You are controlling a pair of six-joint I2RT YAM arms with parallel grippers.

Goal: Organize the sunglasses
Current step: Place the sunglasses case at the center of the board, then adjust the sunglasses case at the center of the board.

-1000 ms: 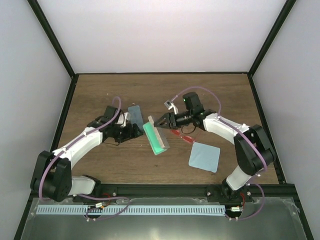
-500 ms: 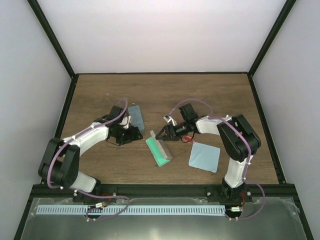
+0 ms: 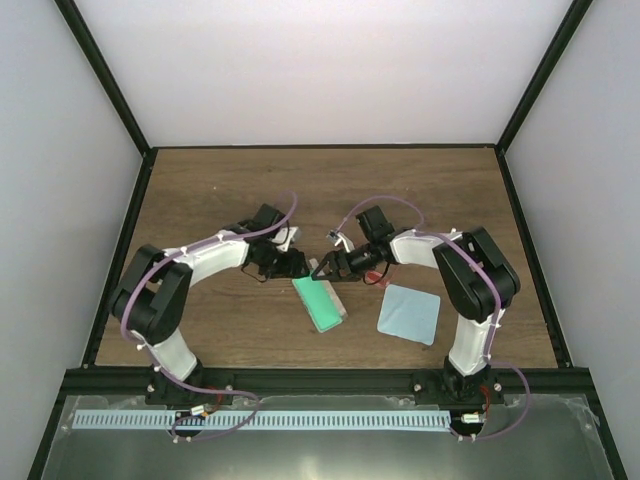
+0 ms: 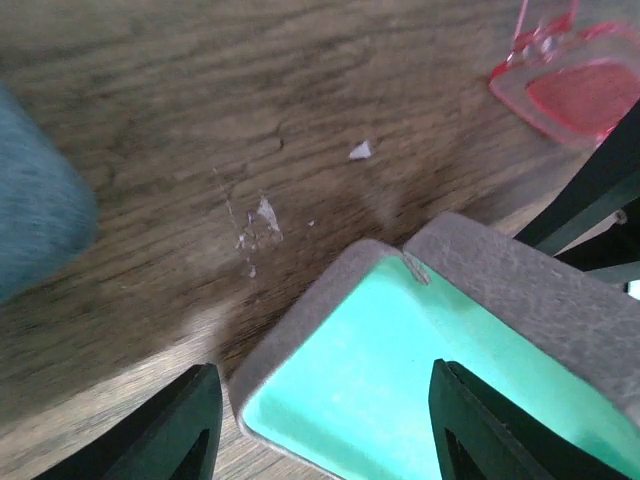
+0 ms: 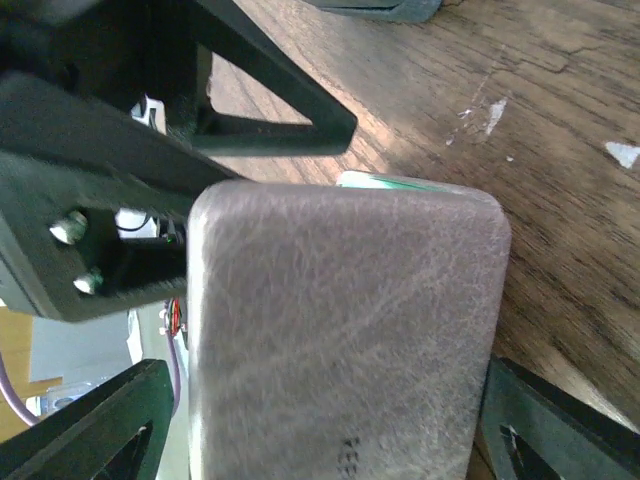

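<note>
The red-framed sunglasses [image 3: 377, 277] lie folded on the table just right of my right gripper; they also show at the top right of the left wrist view [image 4: 570, 90]. An open grey case [image 3: 322, 305] with a green lining [image 4: 400, 380] lies at the table's middle. My left gripper [image 3: 299, 267] is open, its fingers straddling the end of the green tray [image 4: 325, 430]. My right gripper [image 3: 323, 268] is open, its fingers either side of the case's raised grey lid [image 5: 340, 340]. The two grippers face each other across the case's far end.
A light-blue square cloth [image 3: 409, 314] lies right of the case. A blue-grey oblong case [image 4: 30, 225] sits blurred at the left of the left wrist view, under the left arm in the top view. The table's black frame [image 3: 120, 260] bounds the left side.
My left gripper has swung right, from the blue case to the open case's far end. My right gripper has stayed at the lid. The open case has shifted slightly.
</note>
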